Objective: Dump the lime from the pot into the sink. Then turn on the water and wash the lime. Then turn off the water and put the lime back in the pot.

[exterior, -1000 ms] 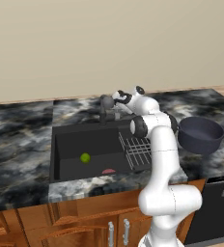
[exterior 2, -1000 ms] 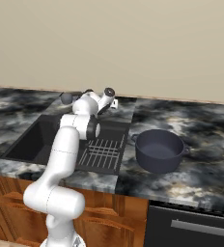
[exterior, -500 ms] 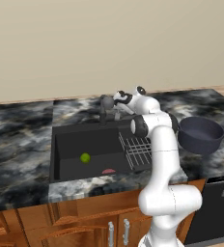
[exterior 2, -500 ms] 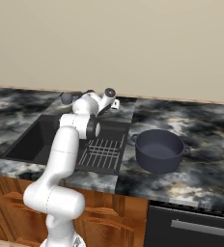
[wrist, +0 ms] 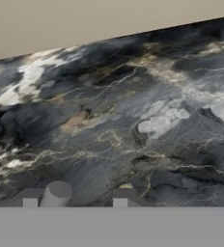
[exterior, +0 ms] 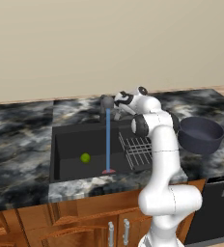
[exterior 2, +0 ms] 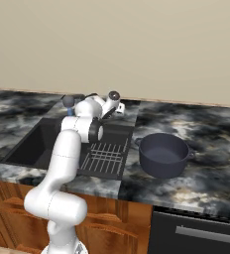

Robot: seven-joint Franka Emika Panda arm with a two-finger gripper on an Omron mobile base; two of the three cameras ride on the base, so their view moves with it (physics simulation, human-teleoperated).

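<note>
Water runs in a thin blue stream (exterior: 107, 140) from the faucet (exterior: 106, 102) into the sink (exterior: 65, 144), where the lime (exterior: 85, 157) lies on the basin floor, just to the left of where the stream lands and not under it. The pot (exterior: 201, 134) stands on the counter (exterior: 17, 130) to the right of the sink, beyond the wire rack (exterior: 138, 147), upright and, as far as its dark inside can be read, holding nothing. Judged from this, the dumping is done and the tap is on; the washing proper looks barely begun, since the water falls beside the lime, and shutting off the water and returning the lime to the pot are both left to do. The gripper (exterior: 118, 101) sits at the back of the sink, right beside the faucet head, its jaws standing apart; no loose object is in them, and whether they are resting against the faucet's lever cannot be told. The arm's own white links cover that contact in the right base view, where the faucet top (exterior 2: 67, 101) just peeks out to the left of the arm. In the hand view the finger tips (wrist: 120, 198) barely rise at the bottom, over marbled countertop. A flat pink-red patch (exterior: 108, 171) marks the sink floor where the stream ends.
</note>
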